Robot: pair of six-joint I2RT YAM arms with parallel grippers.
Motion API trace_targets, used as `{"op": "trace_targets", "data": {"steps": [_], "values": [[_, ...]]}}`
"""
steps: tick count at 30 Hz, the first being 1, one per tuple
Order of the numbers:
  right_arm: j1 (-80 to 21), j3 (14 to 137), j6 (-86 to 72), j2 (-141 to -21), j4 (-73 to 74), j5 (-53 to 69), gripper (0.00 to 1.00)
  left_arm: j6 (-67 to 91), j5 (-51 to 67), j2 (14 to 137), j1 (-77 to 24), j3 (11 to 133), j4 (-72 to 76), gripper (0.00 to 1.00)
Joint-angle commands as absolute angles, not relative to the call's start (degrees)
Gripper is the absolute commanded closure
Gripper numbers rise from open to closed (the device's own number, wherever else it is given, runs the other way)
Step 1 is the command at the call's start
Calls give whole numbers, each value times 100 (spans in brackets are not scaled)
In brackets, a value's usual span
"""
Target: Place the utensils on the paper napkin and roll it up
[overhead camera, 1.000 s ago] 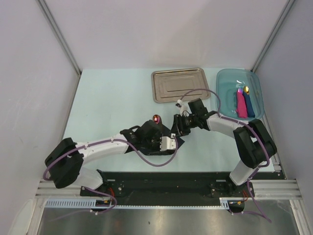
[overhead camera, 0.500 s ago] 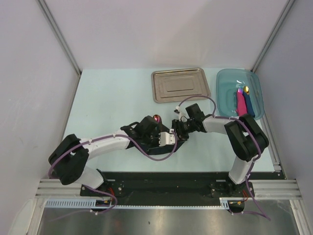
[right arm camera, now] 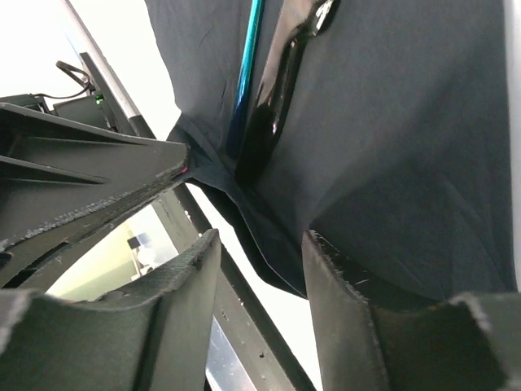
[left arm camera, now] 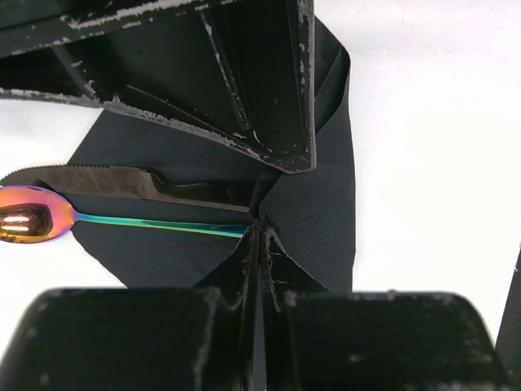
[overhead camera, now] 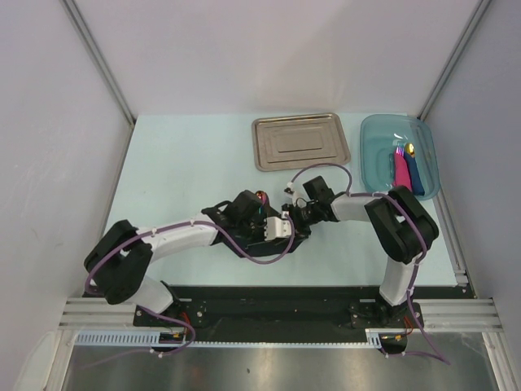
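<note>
Paper napkin [left arm camera: 317, 204] partly folded on table [overhead camera: 179, 163], on arm-base side of steel tray [overhead camera: 299, 142]; spoon [left arm camera: 32, 216] & dark knife [left arm camera: 122, 183] side by side on it. L gripper [left arm camera: 259, 236] pinched together on napkin fold. R gripper [right arm camera: 260, 244] fingers apart, holding nothing.

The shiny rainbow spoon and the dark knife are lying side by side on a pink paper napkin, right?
Not pink. The left wrist view shows the thin paper napkin is black; the shiny rainbow-coloured metal spoon and the dark serrated knife do lie side by side on it.
</note>
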State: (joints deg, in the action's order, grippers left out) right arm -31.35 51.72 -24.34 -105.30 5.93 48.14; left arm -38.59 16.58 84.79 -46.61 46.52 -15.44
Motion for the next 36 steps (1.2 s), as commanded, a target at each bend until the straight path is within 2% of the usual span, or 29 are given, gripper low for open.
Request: {"op": "trace_targets", "data": {"steps": [1,7,8,9,11,12,14,15,19,22,25,36], "values": [[-3217,5396,-2259,-10643,615,4878,52,-3929,1714,8552,-4597,4913,-1362,97],[-3269,5519,-2118,-10766,756,4711,63,-3815,1600,8701,-4562,4983,-1353,98],[-3287,5528,-2118,-10784,756,4702,68,-3780,1600,8719,-4553,4992,-1380,98],[-3296,5537,-2101,-10793,730,4676,77,-3753,1591,8745,-4544,5001,-1362,98],[-3305,5590,-2100,-10819,756,4632,85,-3683,1573,8763,-4535,5027,-1362,96],[-3313,5616,-2083,-10880,765,4623,92,-3648,1573,8763,-4518,5045,-1380,94],[-3314,5695,-2057,-10933,817,4606,100,-3551,1547,8728,-4457,5062,-1459,83],[-3322,5713,-2057,-10994,861,4579,100,-3481,1564,8693,-4413,5080,-1494,79],[-3305,5748,-2065,-11013,905,4448,100,-2763,1836,8272,-4061,5246,-1933,51],[-3296,5783,-2101,-11030,940,4403,100,-2218,2135,8095,-3903,5265,-2276,41],[-3296,5783,-2101,-11022,993,4377,100,-1629,2425,7998,-3824,5125,-2391,36],[-3199,5669,-2171,-10969,975,4693,98,-677,2865,8630,-3516,5018,-2074,30]]}}
